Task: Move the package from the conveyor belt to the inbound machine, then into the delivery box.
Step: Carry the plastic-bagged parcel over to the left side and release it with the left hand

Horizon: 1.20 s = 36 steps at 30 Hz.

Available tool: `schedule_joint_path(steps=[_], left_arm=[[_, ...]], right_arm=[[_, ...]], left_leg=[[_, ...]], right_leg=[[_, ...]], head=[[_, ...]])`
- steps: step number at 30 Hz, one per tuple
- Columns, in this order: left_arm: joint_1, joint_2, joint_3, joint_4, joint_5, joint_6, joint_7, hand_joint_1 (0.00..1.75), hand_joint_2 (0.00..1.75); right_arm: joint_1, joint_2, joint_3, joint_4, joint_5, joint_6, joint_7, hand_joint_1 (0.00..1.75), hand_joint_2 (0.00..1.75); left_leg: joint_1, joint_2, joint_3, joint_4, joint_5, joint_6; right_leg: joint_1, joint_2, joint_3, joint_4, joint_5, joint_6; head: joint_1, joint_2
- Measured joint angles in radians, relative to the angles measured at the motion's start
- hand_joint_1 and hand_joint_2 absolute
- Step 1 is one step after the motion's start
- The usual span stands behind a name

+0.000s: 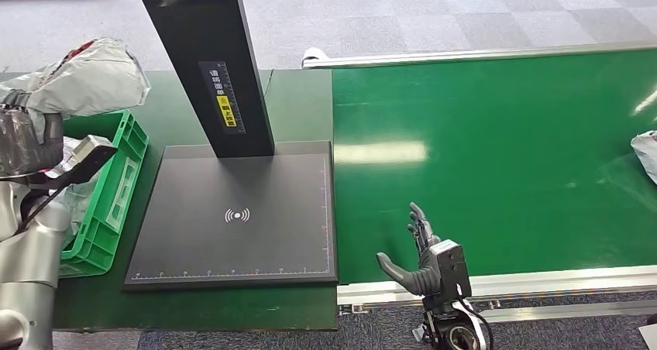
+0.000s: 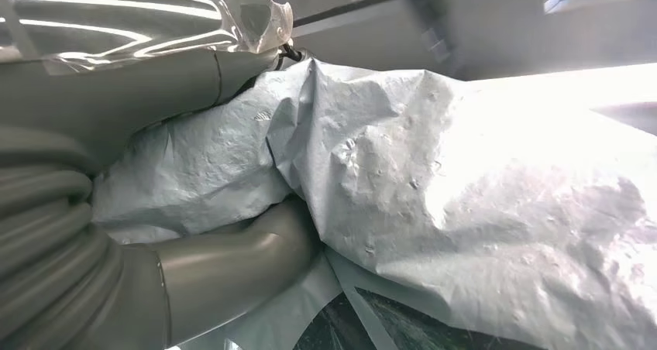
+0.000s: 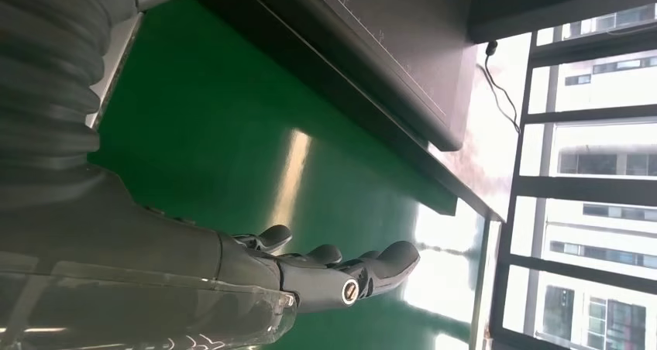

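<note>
The package (image 1: 85,79), a grey-white plastic mailer bag, is held up at the far left of the scene by the left hand (image 1: 27,141), above the green delivery box (image 1: 116,187) and just left of the inbound machine (image 1: 240,211) with its dark flat plate and tall black post. In the left wrist view the thumb (image 2: 232,265) and a finger (image 2: 155,87) close around a bunched fold of the bag (image 2: 465,211), so that hand is clamped on it. The film is crumpled and wrinkled, with small raised bumps, which suggests a soft, light parcel that sags and changes shape rather than keeping a form. The skin looks smooth and may slide under a loose pinch, so gathering a thick fold, as here, seems the safer hold; a grip on a thin edge would likely slip or tear. Nothing suggests fragile contents, though what is inside cannot be told. The right hand (image 1: 422,253) hovers over the near edge of the green conveyor belt (image 1: 503,156) with fingers spread and nothing in it. Another pale parcel (image 1: 647,152) lies at the belt's far right edge. Since the bag hangs over the box, lowering and releasing it looks like the remaining step.
</note>
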Motion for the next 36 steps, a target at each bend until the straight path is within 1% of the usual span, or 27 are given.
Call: schedule_joint_path(steps=[5, 9, 12, 16, 20, 25, 36], left_arm=[[-0.053, 0.062, 0.091, 0.203, -0.059, 0.000, 0.042, 1.75, 1.75], [-0.088, 0.098, 0.129, 0.324, -0.113, 0.000, 0.083, 1.75, 1.75], [-0.102, 0.116, 0.150, 0.386, -0.133, 0.001, 0.094, 1.75, 1.75], [-0.111, 0.126, 0.167, 0.433, -0.139, 0.001, 0.095, 1.75, 1.75], [-0.118, 0.130, 0.171, 0.461, -0.135, 0.000, 0.090, 0.00, 1.75], [-0.132, 0.130, 0.173, 0.498, -0.100, -0.007, 0.053, 0.00, 1.75], [-0.140, 0.130, 0.175, 0.526, -0.096, -0.008, 0.050, 0.00, 1.75]], right_arm=[[0.000, -0.001, -0.003, -0.003, -0.007, -0.012, 0.012, 0.00, 1.75], [-0.005, -0.001, -0.008, -0.006, -0.007, -0.016, 0.023, 0.00, 1.75], [-0.005, -0.001, -0.015, -0.008, -0.007, -0.016, 0.026, 0.00, 1.75], [-0.005, -0.001, -0.020, -0.013, -0.007, -0.016, 0.028, 0.00, 1.75], [-0.005, -0.001, -0.022, -0.014, -0.006, -0.016, 0.029, 0.00, 1.75], [-0.001, -0.001, -0.024, -0.014, -0.005, -0.016, 0.033, 0.00, 1.75], [0.004, -0.001, -0.029, -0.020, -0.005, -0.014, 0.033, 0.00, 1.75]], left_leg=[[0.000, 0.002, -0.001, 0.000, 0.000, 0.000], [0.000, 0.002, -0.001, 0.000, 0.000, 0.000], [0.000, 0.002, -0.001, 0.000, 0.000, 0.000], [0.000, 0.002, -0.001, 0.000, 0.000, 0.000], [0.000, 0.002, -0.001, 0.000, 0.000, 0.000], [0.000, 0.002, -0.001, 0.000, 0.000, 0.000], [0.000, 0.002, -0.001, 0.000, 0.000, 0.000]], right_leg=[[0.000, 0.001, -0.001, 0.000, 0.000, 0.000], [0.000, 0.001, -0.001, 0.000, 0.000, 0.000], [0.000, 0.001, -0.001, 0.000, 0.000, 0.000], [0.000, 0.001, -0.001, 0.000, 0.000, 0.000], [0.000, 0.001, -0.001, 0.000, 0.000, 0.000], [0.000, 0.001, -0.002, 0.000, 0.000, 0.000], [0.000, 0.001, -0.002, 0.000, 0.000, 0.000]], head=[[0.000, 0.000], [0.000, 0.000], [0.000, 0.000], [0.000, 0.000], [0.000, 0.000], [0.000, 0.000], [0.000, 0.000]])
